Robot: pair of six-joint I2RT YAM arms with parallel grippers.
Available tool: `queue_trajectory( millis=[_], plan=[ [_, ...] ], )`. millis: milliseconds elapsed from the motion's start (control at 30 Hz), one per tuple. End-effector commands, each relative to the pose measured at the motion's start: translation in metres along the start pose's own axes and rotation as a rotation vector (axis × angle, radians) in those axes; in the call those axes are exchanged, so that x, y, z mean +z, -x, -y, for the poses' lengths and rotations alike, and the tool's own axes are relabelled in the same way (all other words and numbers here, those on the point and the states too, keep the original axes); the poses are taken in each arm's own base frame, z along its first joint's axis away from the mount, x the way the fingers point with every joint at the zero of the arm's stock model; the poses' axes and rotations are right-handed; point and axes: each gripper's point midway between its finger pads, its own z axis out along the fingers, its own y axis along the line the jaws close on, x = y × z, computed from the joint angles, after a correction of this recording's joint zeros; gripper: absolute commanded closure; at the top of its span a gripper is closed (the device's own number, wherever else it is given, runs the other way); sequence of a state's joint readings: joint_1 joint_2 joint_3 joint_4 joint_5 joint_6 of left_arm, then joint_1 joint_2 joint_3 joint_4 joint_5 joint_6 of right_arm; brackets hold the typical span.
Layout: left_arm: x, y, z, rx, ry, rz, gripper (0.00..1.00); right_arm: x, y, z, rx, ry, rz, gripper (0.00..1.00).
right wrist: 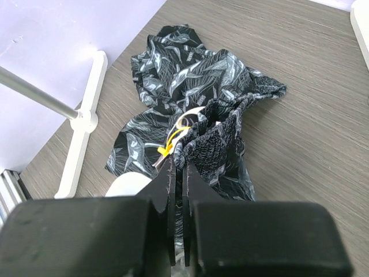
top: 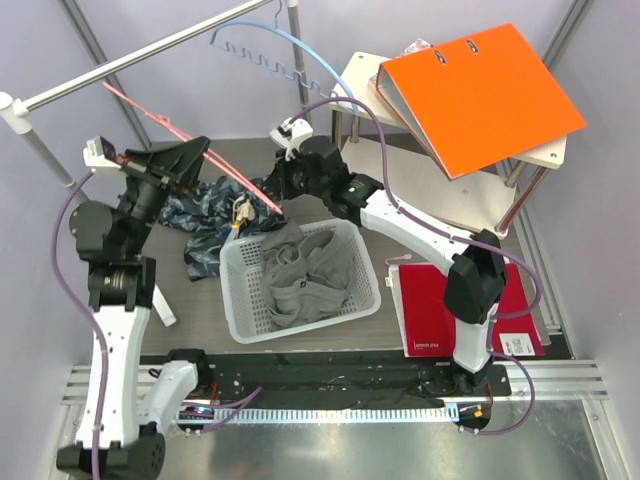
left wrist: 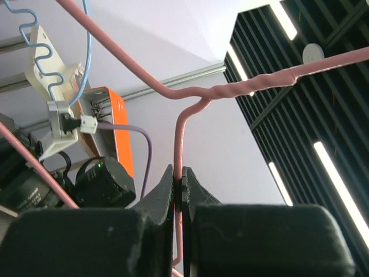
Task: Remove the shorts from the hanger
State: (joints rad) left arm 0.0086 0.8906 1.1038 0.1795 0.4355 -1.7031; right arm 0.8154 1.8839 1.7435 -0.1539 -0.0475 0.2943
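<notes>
Where the dark patterned shorts [top: 205,228] lie crumpled on the table [top: 195,310], just left of the white basket [top: 236,300], I see my right gripper [right wrist: 180,168] pinched together on their gathered waistband. The pink hanger [left wrist: 180,138] slants up from the shorts, and my left gripper [left wrist: 178,180] is clamped on one of its shoulder wires below the hook. I cannot tell whether the hanger's clips hold the cloth. Grey clothes [top: 310,272] fill the basket, and an orange binder [top: 480,90] rests on the side table [top: 545,152] behind.
</notes>
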Motion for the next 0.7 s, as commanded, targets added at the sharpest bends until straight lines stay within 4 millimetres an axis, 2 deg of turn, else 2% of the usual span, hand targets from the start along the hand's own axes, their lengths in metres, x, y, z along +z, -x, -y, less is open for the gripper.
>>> queue_trajectory(
  millis=[0, 33, 100, 133, 200, 233, 300, 367, 467, 567, 600, 667],
  plan=[
    [-0.028, -0.004, -0.019, 0.179, 0.114, 0.042, 1.00, -0.021, 0.051, -0.023, -0.023, 0.055, 0.115, 0.99],
    [-0.034, -0.007, -0.024, 0.186, 0.138, 0.037, 1.00, -0.025, 0.062, -0.027, -0.040, 0.058, 0.137, 0.99],
    [-0.037, -0.011, -0.036, 0.200, 0.171, 0.006, 1.00, -0.028, 0.071, -0.027, -0.053, 0.048, 0.149, 0.99],
    [-0.039, -0.013, -0.044, 0.195, 0.191, -0.005, 1.00, -0.034, 0.085, -0.031, -0.068, 0.053, 0.177, 0.99],
    [-0.041, -0.014, -0.050, 0.215, 0.203, -0.013, 1.00, -0.039, 0.096, -0.033, -0.081, 0.049, 0.190, 0.99],
    [-0.042, -0.013, -0.054, 0.228, 0.214, -0.008, 1.00, -0.044, 0.110, -0.038, -0.090, 0.056, 0.216, 0.99],
    [-0.048, -0.008, -0.062, 0.282, 0.262, 0.014, 1.00, -0.052, 0.122, -0.042, -0.102, 0.066, 0.234, 0.99],
    [-0.052, 0.003, -0.062, 0.330, 0.299, 0.073, 1.00, -0.065, 0.140, -0.051, -0.105, 0.090, 0.275, 0.99],
    [-0.060, 0.015, -0.076, 0.399, 0.380, 0.127, 1.00, -0.086, 0.162, -0.068, -0.115, 0.148, 0.324, 0.99],
    [-0.066, 0.022, -0.090, 0.433, 0.435, 0.150, 1.00, -0.117, 0.188, -0.083, -0.113, 0.198, 0.390, 0.99],
    [-0.069, 0.023, -0.094, 0.438, 0.448, 0.154, 1.00, -0.134, 0.200, -0.089, -0.110, 0.217, 0.423, 0.99],
    [-0.072, 0.026, -0.097, 0.462, 0.467, 0.168, 1.00, -0.154, 0.211, -0.100, -0.115, 0.260, 0.453, 0.99]
  ],
)
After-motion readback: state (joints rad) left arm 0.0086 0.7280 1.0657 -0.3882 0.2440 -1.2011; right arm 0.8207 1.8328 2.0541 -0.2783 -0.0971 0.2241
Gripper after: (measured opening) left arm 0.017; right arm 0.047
